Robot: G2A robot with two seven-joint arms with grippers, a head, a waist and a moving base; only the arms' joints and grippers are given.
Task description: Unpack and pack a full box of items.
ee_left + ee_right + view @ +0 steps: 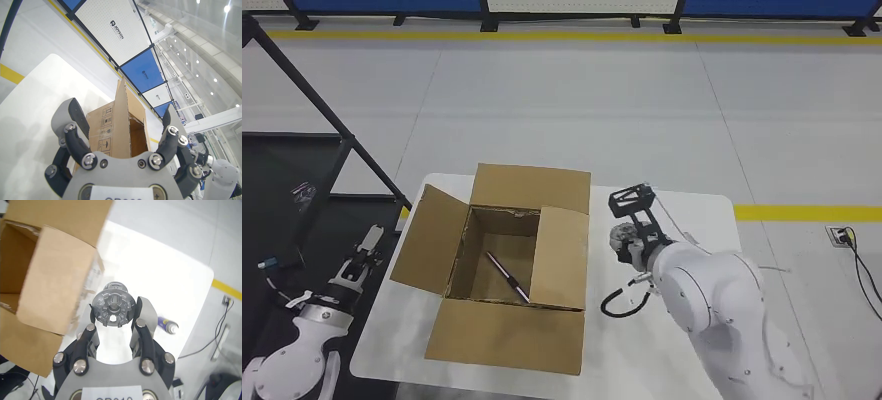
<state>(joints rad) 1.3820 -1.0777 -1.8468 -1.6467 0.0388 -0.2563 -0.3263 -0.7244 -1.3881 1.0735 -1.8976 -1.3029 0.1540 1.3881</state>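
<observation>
Right gripper (113,312) clamps what looks like a metal hub (113,303), right of the box (504,338); left gripper (122,108) fingers stand apart.

1. The left arm (304,340) was stretched forward on the robot's left side, with its wrist low.
2. The left gripper (122,110) was held with its fingers spread wide apart.
3. The right arm (712,300) was bent and angled forward and inward.
4. The right gripper (115,311) was clamped on a grey metal part (113,303), which was pinched from both sides.
</observation>
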